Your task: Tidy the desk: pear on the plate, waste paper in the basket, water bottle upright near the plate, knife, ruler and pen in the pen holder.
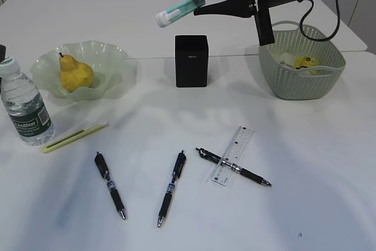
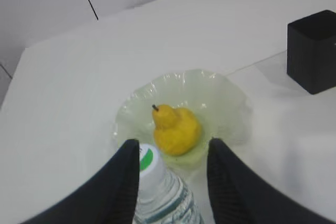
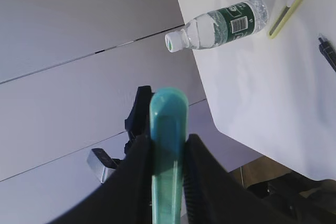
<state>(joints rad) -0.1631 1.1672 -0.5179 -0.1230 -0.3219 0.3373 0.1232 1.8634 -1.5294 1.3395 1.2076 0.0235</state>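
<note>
My right gripper [image 1: 195,4] hangs above the black pen holder [image 1: 191,61], shut on a teal and white knife [image 1: 176,11] that juts out to the left. The knife's teal end [image 3: 168,114] is pinched between the right jaws [image 3: 168,142]. The water bottle [image 1: 24,110] stands upright left of the plate [image 1: 111,57], which holds the pear [image 1: 75,74]. My left gripper [image 2: 173,153] is closed around the bottle's neck [image 2: 157,192]. The clear ruler [image 1: 233,154] lies under one pen [image 1: 247,174]. Yellow waste paper [image 1: 305,63] sits in the basket [image 1: 299,80].
Two more pens [image 1: 110,185] [image 1: 171,187] lie on the desk's front half. A slim yellow-green cutter [image 1: 75,137] lies just right of the bottle. The right arm's cable hangs over the basket's rim.
</note>
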